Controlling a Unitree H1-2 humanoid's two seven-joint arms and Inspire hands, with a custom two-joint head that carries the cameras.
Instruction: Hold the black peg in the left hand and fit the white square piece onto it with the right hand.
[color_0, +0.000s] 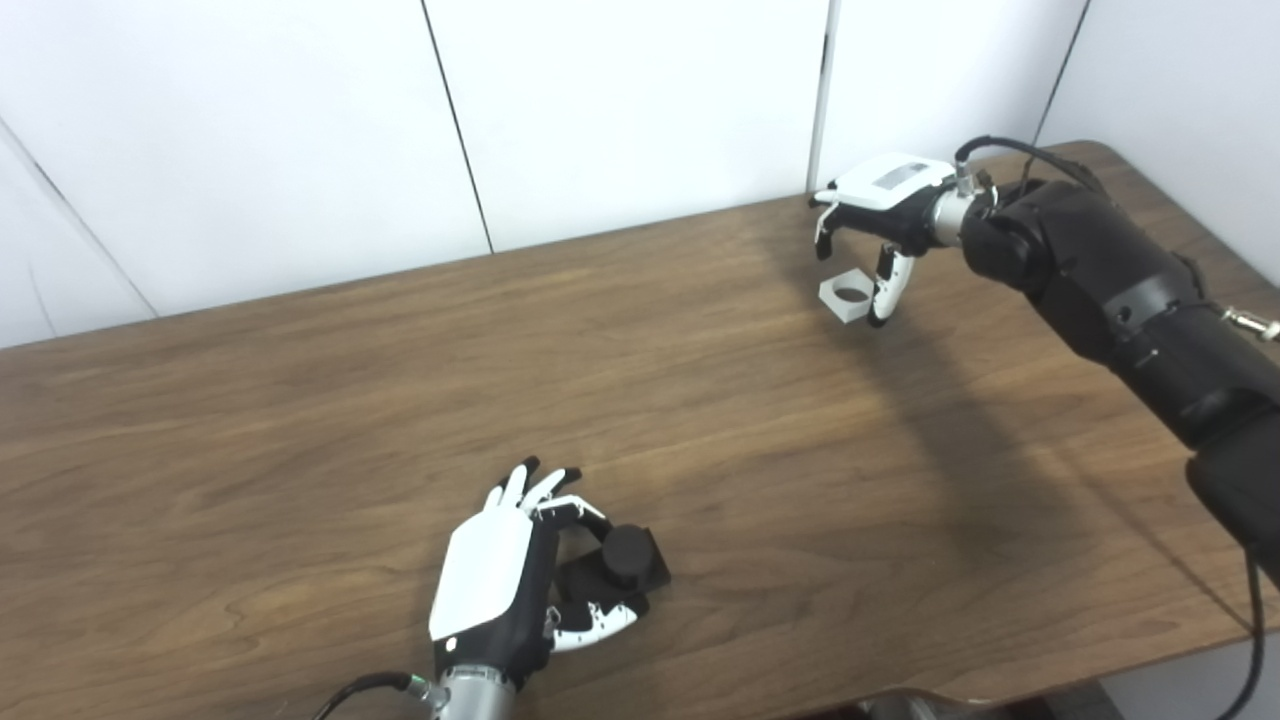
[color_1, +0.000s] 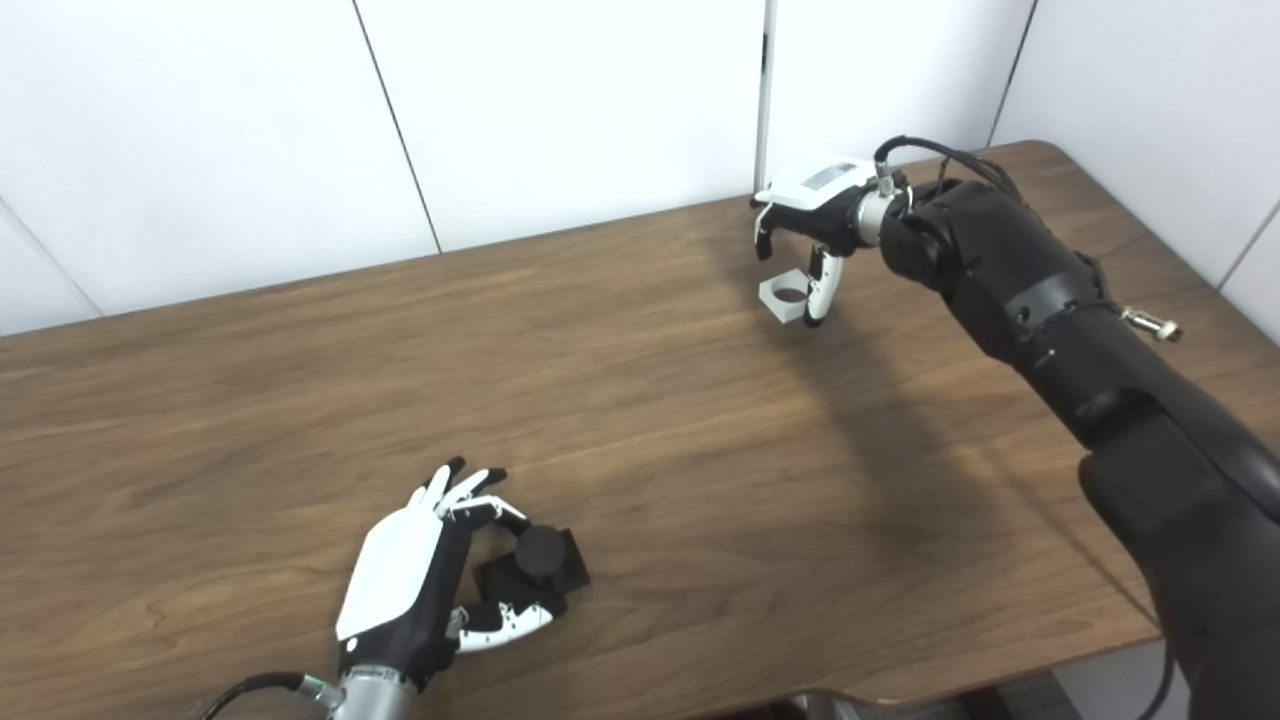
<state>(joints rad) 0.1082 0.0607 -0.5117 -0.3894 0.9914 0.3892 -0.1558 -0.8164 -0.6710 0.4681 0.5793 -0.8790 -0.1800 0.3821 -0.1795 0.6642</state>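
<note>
The black peg (color_0: 625, 558), a short round stud on a square black base, sits on the wooden table (color_0: 300, 420) near its front edge. The left hand (color_0: 505, 580) cups it, fingers apart around the base. Far across the table from the peg, the white square piece (color_0: 848, 296), pierced by a round hole, lies under the right hand (color_0: 880, 215), whose thumb touches its side; the grip is unclear.
</note>
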